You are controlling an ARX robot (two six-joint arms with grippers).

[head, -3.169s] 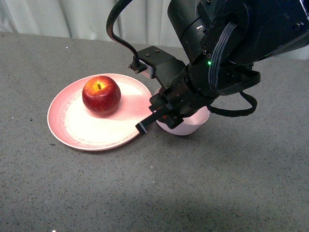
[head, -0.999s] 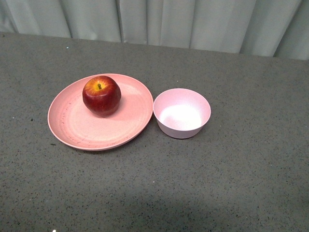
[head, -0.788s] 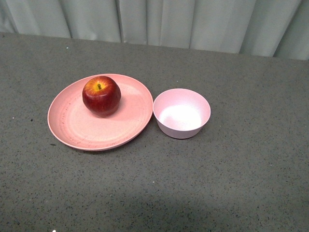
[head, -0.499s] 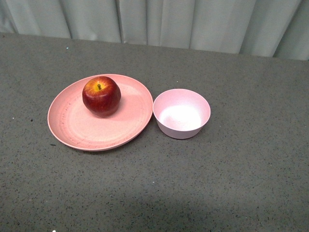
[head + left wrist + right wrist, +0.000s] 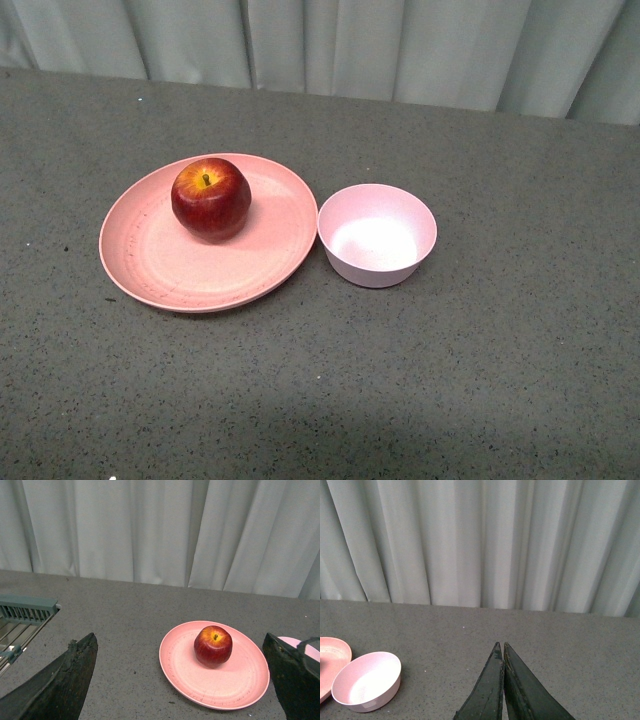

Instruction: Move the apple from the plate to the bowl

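Note:
The dark-red apple (image 5: 211, 197) stands upright on the far part of the salmon-pink plate (image 5: 200, 270). The small pale pink bowl (image 5: 377, 235) is empty, just right of the plate and almost touching its rim. Neither gripper shows in the front view. In the left wrist view my left gripper (image 5: 180, 636) is open, its dark fingers (image 5: 70, 680) spread wide, with the apple (image 5: 213, 645) and plate (image 5: 210, 685) well ahead of them and a sliver of bowl (image 5: 292, 641). My right gripper (image 5: 501, 645) is shut on nothing, off to the side of the bowl (image 5: 367, 680) and plate edge (image 5: 330, 655).
A grey speckled tabletop (image 5: 480, 380) carries both dishes. A pale curtain (image 5: 330, 40) hangs along its far edge. In the left wrist view a grey metal rack (image 5: 25, 610) lies on the table.
The black arm that hung over the bowl and the plate's edge has left the front view. Apple, plate and bowl stay where they were.

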